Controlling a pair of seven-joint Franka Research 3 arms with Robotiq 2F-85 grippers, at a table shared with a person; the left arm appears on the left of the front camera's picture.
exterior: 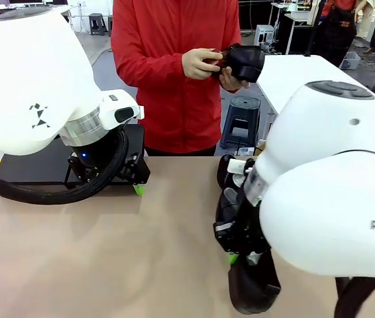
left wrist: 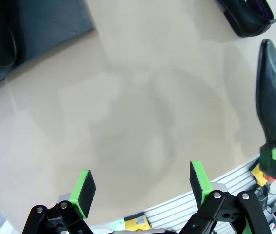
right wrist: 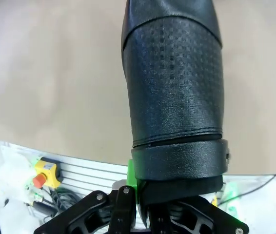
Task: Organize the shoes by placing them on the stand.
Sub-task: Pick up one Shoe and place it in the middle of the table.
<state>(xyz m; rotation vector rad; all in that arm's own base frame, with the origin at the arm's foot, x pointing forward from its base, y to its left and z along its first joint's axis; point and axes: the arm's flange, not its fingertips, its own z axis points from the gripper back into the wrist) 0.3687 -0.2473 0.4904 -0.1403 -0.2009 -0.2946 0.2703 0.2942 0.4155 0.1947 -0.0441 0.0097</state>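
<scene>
Black shoe (exterior: pixel 254 285) in right tool (exterior: pixel 234 260), second shoe (exterior: pixel 246 61) in person's hands (exterior: pixel 202 63), black stand (exterior: pixel 28 162) left

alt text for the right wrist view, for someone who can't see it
The right gripper is shut on a black leather shoe with a dotted texture, gripped at its near end so it extends away from the camera over the beige table. At the table's edge sit a metal rail and a yellow box with a red button.
</scene>
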